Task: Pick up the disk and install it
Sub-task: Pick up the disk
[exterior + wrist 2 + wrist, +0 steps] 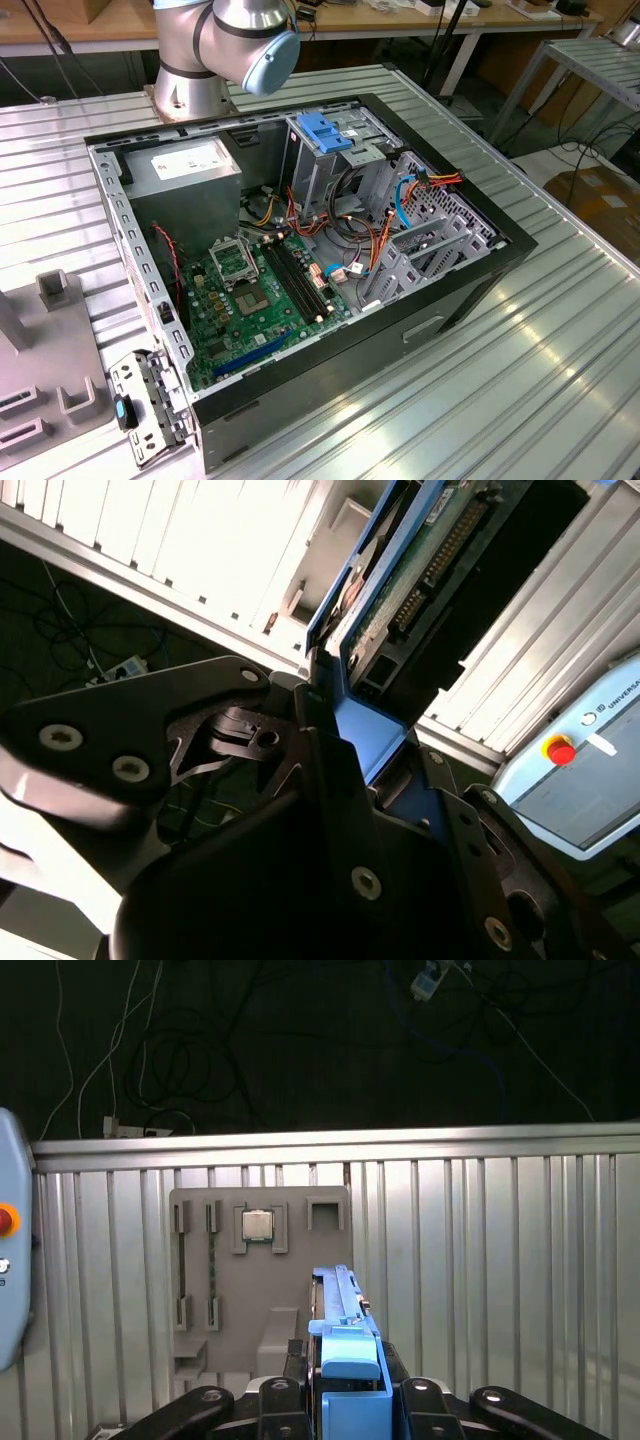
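In the first wrist view, the claw (345, 1392) grips the blue-railed disk (342, 1325) edge-on; a grey tray (300, 1260) lies beyond on the desk (500, 1260).

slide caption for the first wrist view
Gripper clamped on the disk, held edge-on, a grey parts holder with a processor chip beyond.

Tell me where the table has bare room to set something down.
Bare ribbed table lies on the exterior view's right of the computer case; a grey fixture takes the left. Inside the case, cables crowd the motherboard.
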